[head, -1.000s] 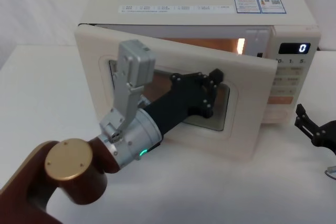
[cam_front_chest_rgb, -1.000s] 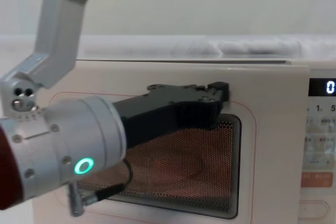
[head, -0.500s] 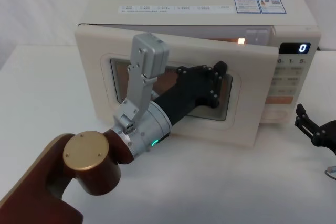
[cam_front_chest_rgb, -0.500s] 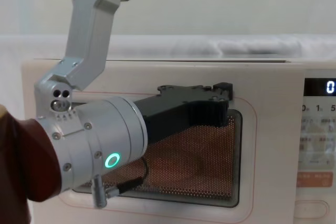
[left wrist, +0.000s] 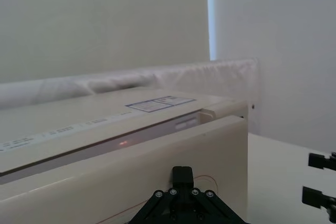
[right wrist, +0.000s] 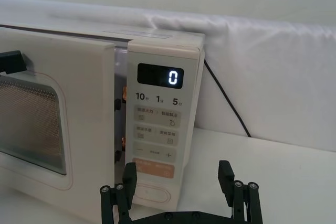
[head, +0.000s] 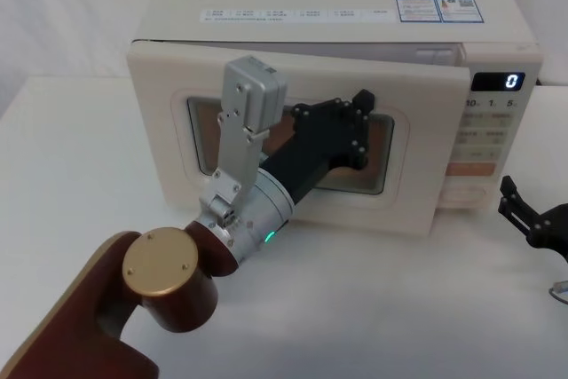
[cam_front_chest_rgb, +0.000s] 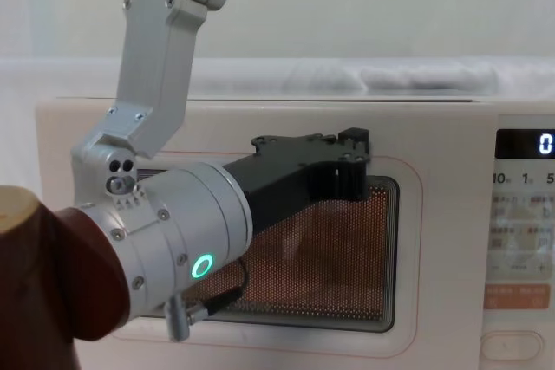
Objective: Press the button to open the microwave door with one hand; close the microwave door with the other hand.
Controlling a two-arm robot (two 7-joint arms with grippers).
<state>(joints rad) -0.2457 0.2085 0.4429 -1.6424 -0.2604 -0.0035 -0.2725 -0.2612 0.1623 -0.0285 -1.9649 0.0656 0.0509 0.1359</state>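
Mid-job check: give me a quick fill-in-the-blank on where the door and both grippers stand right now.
1. The left gripper rests against the microwave door, which is not fully ____.
2. The display on the control panel reads ____.
3. The right gripper sits low in front of the control panel with its fingers ____.
4. The ring on the left arm's silver wrist glows ____.

Missing words: closed; 0; open; green
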